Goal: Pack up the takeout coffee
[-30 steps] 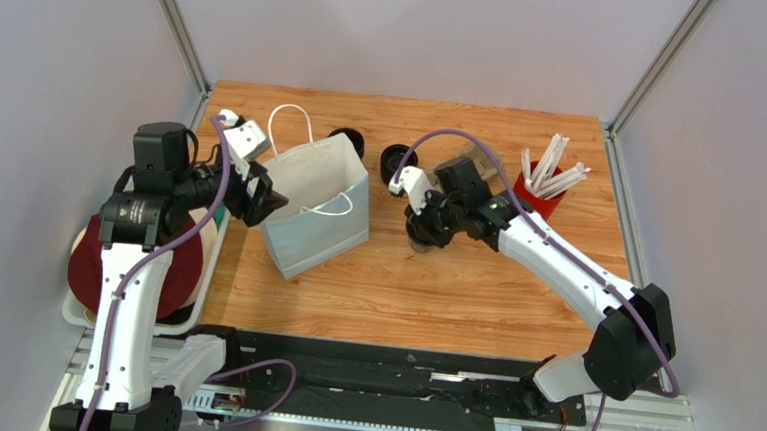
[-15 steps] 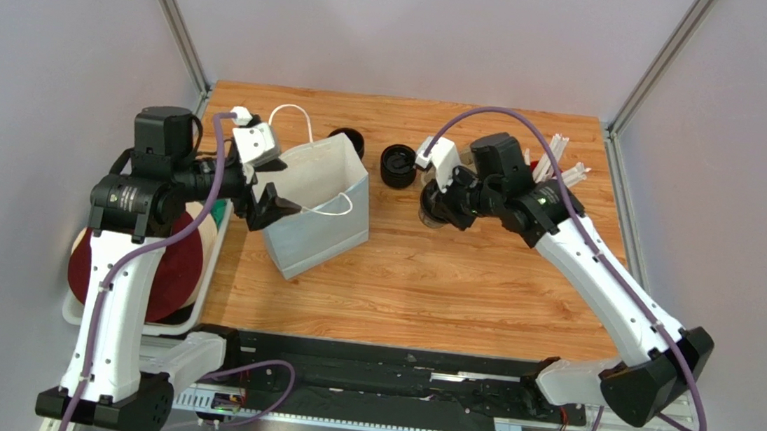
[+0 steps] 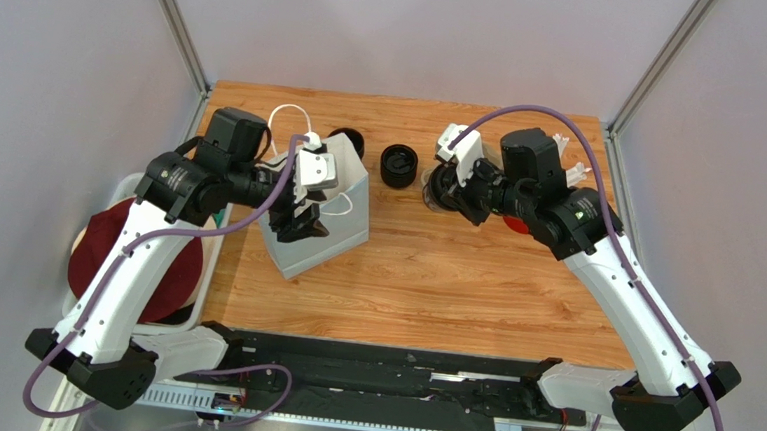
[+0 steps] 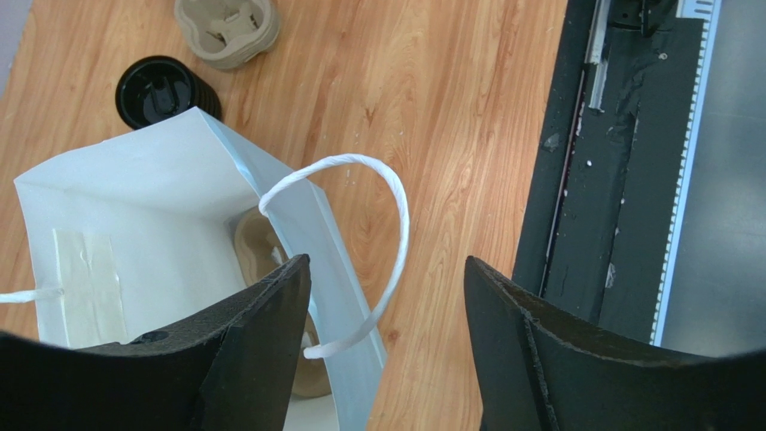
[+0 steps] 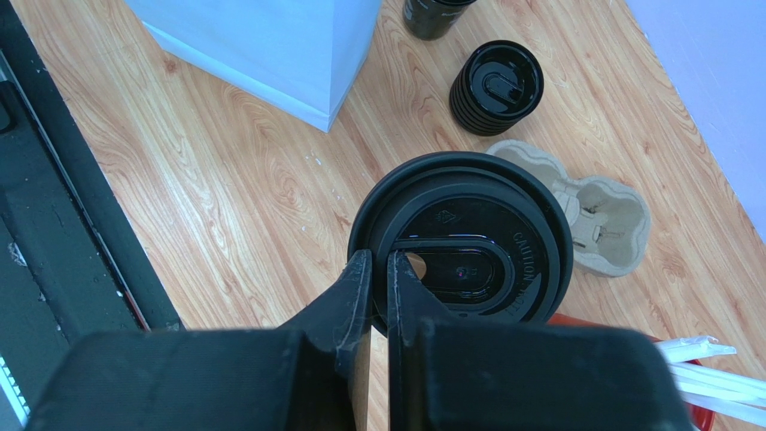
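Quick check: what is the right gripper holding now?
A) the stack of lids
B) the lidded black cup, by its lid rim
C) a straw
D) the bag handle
B: the right gripper is pinched shut on the lid rim of the takeout coffee; the stack of lids sits apart on the table.

Lid stack [image 3: 398, 164] right of bag [image 3: 344, 235]; cup carrier [image 4: 256, 247] inside bag.

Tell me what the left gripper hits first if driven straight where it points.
Probably the white paper bag: its wall's top edge and handle lie between the left gripper's fingers. Depth is hard to judge.
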Robot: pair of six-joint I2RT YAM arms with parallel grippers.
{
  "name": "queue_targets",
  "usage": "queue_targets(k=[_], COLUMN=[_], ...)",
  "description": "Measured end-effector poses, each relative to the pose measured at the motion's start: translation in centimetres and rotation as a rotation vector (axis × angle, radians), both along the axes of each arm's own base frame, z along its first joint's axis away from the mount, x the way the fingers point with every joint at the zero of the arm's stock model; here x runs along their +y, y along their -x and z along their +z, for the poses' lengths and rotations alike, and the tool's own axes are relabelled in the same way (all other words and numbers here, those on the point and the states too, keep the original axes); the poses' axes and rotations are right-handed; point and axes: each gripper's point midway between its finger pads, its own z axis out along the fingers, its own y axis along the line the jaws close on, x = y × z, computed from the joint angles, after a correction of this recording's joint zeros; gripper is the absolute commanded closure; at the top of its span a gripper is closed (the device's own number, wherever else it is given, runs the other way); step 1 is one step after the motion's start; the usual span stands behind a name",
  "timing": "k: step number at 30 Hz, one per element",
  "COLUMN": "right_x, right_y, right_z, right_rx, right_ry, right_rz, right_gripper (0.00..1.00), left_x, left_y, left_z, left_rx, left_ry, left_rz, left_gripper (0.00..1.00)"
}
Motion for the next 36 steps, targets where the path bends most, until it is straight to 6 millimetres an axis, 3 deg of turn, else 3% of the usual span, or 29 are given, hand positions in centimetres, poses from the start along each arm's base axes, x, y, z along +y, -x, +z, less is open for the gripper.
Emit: queue_targets(k=[3,6,7,18,28,36], right_x=[0.0,-0.2,-0.3,-1.1,-2.5,-4.0], right_y=[0.0,0.3,0.4,1.1,0.8,0.3], right_z=[0.1,0.2,0.2,1.6,1.8,2.2], right_rx=[-0.001,-0.002,-0.002,-0.04,-0.054,-0.065], right_ry=[-0.001,-0.001,-0.001,-0.02,-0.019,-0.028], right_rz=[0.0,0.0,-0.001,-0.012,-0.058,-0.107], right_gripper=[1.0,1.0,1.0,1.0,1.0,1.0], left_x=[-0.5,-1.2,-1.4,-3.9,-6.1,-7.6], left_y=[-0.5,-0.9,-1.0,-1.4,-0.8,-0.7], left_z=[-0.3,-0.9,-1.0,-0.1,-0.4,0.9], left_rx=[-0.009,-0.013,-0.014,-0.051,-0.037,-0.05], left_ry=[-0.029,-0.067,-0.077,-0.111,-0.168,-0.164], left_rz=[-0.004,-0.015,-0.019,-0.072,-0.139,-0.173], left_gripper=[0.4,0.53,0.62,1.0,1.0,1.0])
